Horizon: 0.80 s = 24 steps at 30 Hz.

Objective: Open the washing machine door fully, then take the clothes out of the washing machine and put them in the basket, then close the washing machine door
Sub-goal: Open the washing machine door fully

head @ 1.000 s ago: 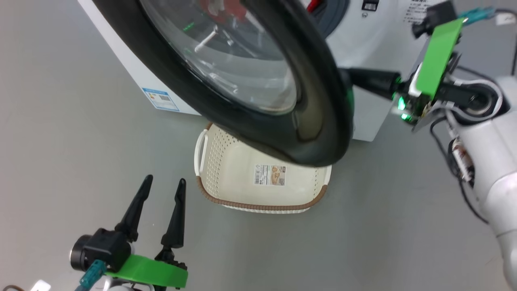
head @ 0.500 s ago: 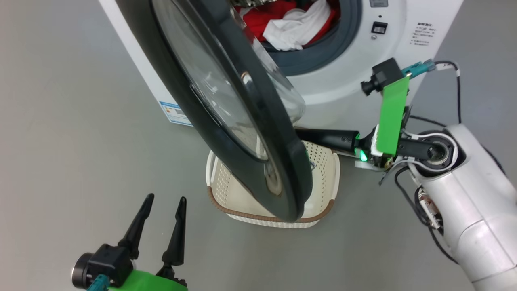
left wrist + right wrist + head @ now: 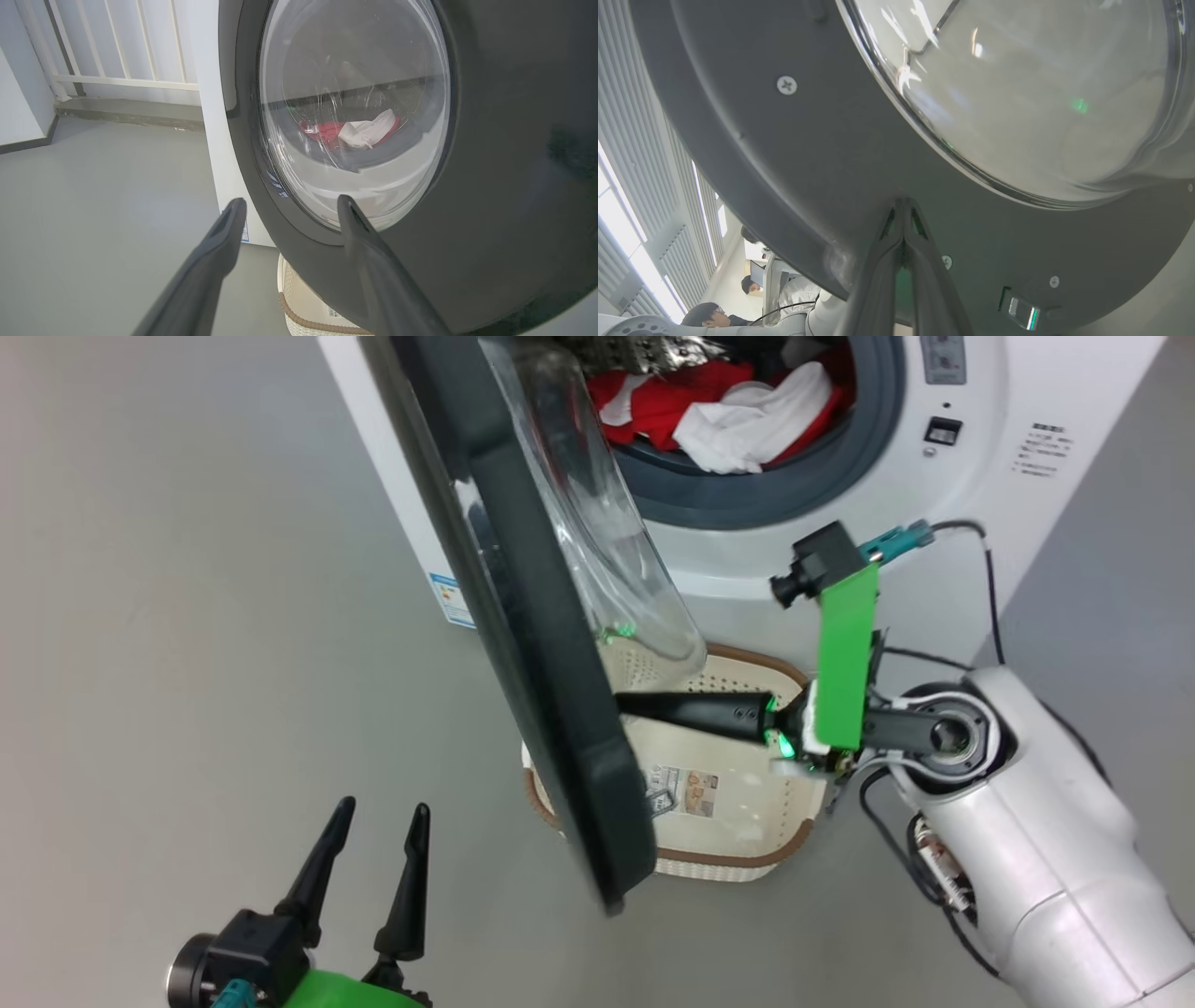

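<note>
The washing machine door (image 3: 523, 616) stands ajar, its black ring edge-on in the head view and its glass bowl (image 3: 607, 532) bulging toward the washing machine (image 3: 840, 551). Red and white clothes (image 3: 728, 411) lie in the drum. The basket (image 3: 747, 859) sits on the floor below the door. My right gripper (image 3: 627, 705) is shut, its tips against the door's inner face (image 3: 808, 163) just below the glass (image 3: 1041, 93). My left gripper (image 3: 381, 810) hangs open at the lower left, apart from the door. Its wrist view faces the door's outer ring (image 3: 490, 186), with the clothes (image 3: 359, 133) visible through the glass.
Grey floor (image 3: 187, 616) spreads to the left of the machine. A white railing (image 3: 117, 79) and a low step stand behind it. A blue label (image 3: 450, 600) marks the machine's side. Two people (image 3: 710, 315) are in the right wrist view's lower left background.
The door has swung further open, from covering the drum to edge-on, with the shut right gripper staying against its inner side. The camera has shifted too. The left gripper stays open.
</note>
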Available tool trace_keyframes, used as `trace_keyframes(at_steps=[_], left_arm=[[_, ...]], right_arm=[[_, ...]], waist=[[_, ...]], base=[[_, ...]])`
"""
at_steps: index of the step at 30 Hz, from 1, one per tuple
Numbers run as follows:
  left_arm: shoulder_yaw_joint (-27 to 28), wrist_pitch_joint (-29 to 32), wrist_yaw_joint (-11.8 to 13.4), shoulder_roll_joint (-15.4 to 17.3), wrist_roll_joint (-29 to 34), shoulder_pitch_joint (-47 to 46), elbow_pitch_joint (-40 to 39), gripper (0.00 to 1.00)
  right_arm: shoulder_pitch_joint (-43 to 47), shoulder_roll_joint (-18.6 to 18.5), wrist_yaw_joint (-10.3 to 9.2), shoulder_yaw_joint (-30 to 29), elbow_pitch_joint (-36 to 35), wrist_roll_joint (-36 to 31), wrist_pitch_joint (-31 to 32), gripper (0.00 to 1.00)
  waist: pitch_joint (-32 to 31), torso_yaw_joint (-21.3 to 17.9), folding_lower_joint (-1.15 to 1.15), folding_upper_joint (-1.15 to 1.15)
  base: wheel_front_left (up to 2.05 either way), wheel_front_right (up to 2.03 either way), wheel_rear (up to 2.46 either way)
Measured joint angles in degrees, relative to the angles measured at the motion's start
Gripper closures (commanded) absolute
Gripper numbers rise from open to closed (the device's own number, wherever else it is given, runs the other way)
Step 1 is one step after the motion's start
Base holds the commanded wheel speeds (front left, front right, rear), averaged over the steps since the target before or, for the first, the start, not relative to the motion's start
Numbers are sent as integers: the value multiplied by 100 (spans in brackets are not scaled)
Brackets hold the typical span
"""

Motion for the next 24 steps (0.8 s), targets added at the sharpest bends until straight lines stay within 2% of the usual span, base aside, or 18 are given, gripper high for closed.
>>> trace_keyframes(at_steps=[24], left_arm=[[261, 0, 102, 1, 58, 120, 114, 0]], right_arm=[[386, 403, 0, 234, -223, -152, 122, 100]], waist=[[-200, 871, 0, 0]], base=[[0, 0, 0]])
